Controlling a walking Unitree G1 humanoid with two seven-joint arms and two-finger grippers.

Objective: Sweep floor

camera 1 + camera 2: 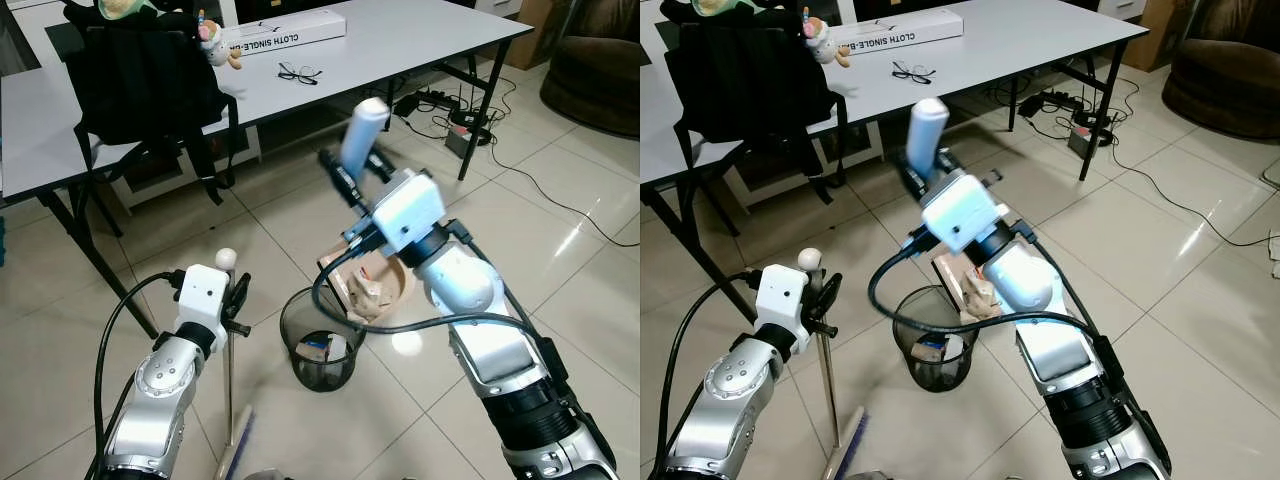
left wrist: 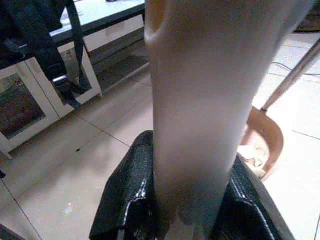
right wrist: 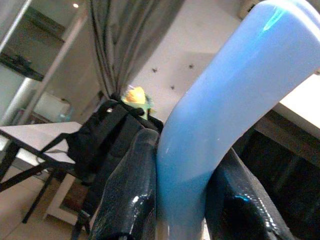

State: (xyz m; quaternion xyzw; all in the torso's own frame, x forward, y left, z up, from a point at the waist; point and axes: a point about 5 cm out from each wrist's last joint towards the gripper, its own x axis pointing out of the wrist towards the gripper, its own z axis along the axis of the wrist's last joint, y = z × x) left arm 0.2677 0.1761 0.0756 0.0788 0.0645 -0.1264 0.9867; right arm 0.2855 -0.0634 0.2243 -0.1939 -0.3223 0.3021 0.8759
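Right wrist view puts us close on the dustpan handle (image 3: 220, 115), pale blue and clamped between our right gripper's (image 3: 182, 185) black fingers (image 3: 130, 185). Seen from the head camera, that right gripper (image 1: 352, 190) lifts the handle high while the dustpan (image 1: 372, 285) hangs tilted just above and to the right of the black mesh wastebasket (image 1: 320, 340), with crumpled paper scraps (image 1: 365, 295) heaped in the pan and some litter already inside the basket. To the left, our left gripper (image 1: 236, 298) is closed around the thick pale grip of the broom (image 1: 229, 390), which stands nearly upright on the tiled floor (image 1: 560, 270) with its round knob at the top. We judge the chief risk to be a spill: the pan's lip sits at the basket's right rim, not squarely over the opening, so a quick tilt could send paper onto the tiles. The light basket could also tip if the pan nudges its rim. The broom, held one-handed by its grip, might swing into the basket as we lean. Far behind, a black backpack (image 1: 140, 80), glasses (image 1: 298, 72) and a long white box (image 1: 285, 32) rest on the grey table (image 1: 420, 40), well apart from the work.
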